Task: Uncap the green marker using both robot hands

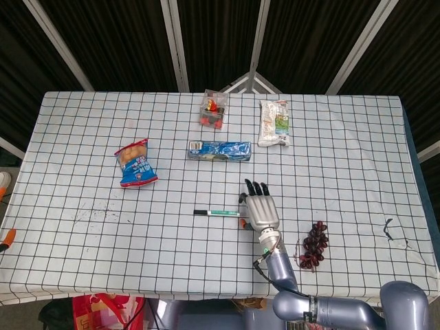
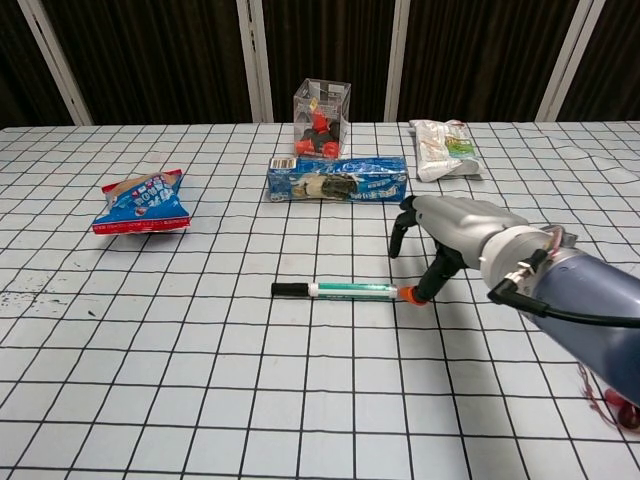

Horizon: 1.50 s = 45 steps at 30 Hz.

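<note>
The right hand [image 1: 260,212] hangs palm down with its fingers spread and nothing in it, poised just off the white-barrelled end of the green marker [image 1: 217,212]; in the chest view its orange-tipped thumb [image 2: 409,296] sits right at that end, and I cannot tell whether it touches. The marker lies flat on the checked desk [image 1: 82,227], its black cap [image 2: 290,289] pointing away from the hand. Taking the marker as the landmark: beyond it lies a blue biscuit packet [image 1: 219,150], further back a clear box of red pieces [image 1: 213,109], and beside that a white pouch [image 1: 273,122]; a blue snack bag [image 1: 135,163] lies off past the cap end and back, and a bunch of dark grapes [image 1: 314,245] sits on the near side past the hand. Of the left hand only an orange fingertip [image 1: 8,236] shows at the desk's edge, well away from the marker, so how it is set cannot be told. The step in hand looks like the first grasp. To do it well, the right hand should probably close on the barrel near its own end, leaving the cap and the middle free for the left hand, and pinch squarely so that the round barrel does not roll away.
</note>
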### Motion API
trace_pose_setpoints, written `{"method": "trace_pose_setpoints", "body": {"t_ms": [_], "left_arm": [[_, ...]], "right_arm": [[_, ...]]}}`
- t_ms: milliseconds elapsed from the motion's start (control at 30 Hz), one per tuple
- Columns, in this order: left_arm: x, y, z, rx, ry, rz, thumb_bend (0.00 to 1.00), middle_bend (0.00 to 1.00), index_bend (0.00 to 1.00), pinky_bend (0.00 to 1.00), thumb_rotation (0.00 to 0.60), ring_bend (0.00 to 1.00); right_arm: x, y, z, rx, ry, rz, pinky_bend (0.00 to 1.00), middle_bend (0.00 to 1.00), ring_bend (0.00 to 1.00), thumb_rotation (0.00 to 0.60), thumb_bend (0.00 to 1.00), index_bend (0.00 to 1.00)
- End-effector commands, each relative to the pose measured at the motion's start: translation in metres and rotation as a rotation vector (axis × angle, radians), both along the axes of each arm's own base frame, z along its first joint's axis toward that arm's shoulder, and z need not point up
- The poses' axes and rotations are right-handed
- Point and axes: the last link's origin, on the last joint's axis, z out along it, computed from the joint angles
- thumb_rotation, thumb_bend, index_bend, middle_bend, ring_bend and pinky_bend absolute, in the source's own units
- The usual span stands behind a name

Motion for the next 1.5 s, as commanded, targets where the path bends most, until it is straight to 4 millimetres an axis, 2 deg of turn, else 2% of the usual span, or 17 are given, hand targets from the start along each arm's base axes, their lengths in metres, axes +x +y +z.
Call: {"method": "trace_pose_setpoints", "body": {"t_ms": [33,867,1500], "left_arm": [[-0.003,0.002,0.0,0.001,0.0,0.008,0.44,0.0,0.0,0.01,0.6,0.0],[-0.014,0.005,-0.004,-0.002,0.014,0.045,0.44,0.0,0.0,0.01,0.6,0.0],[-0.013,0.008,-0.01,-0.011,0.033,0.053,0.44,0.0,0.0,0.01,0.6,0.0]], "right_arm": [[0.004,-0.003,-0.005,-0.001,0.011,-0.001,0.04,0.04,0.04,0.6,0.3,0.41],[0.016,-0.008,-0.033,0.019,0.007,-0.002,0.04,0.04,0.04,0.6,0.3,0.53],[0.014,-0.013,-0.039,0.031,0.008,-0.011,0.04,0.04,0.04,0.6,0.3,0.56]]}}
